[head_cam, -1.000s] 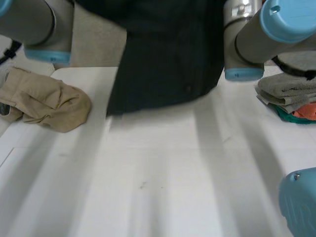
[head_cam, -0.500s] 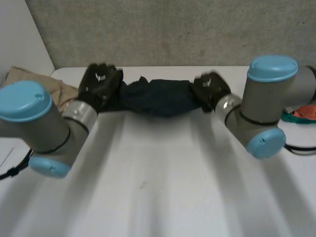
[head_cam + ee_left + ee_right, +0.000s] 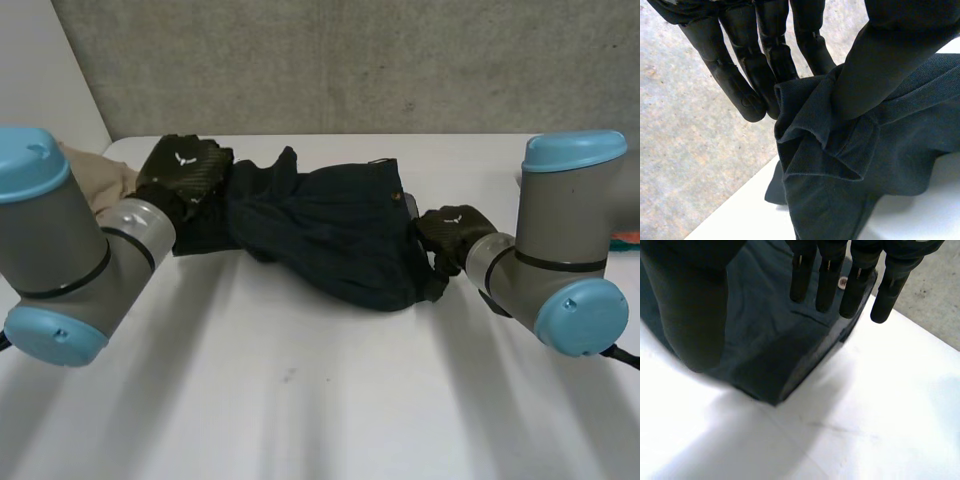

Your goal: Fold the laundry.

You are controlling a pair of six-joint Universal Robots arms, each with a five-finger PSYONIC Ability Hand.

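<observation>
Drawing left hand [image 3: 185, 172] and right hand [image 3: 452, 232] farther apart than half a second ago, pinching one bunched end of the dark garment [image 3: 330, 235] under the left thumb, holding straight, released right fingers over the other, and risking folding creases into its rumpled middle on the table [image 3: 320, 400].

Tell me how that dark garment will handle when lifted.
Probably floppy: the dark garment lies rumpled in soft folds. It would likely sag from the left hand, which pinches a bunched edge. It seems light, not fragile.
</observation>
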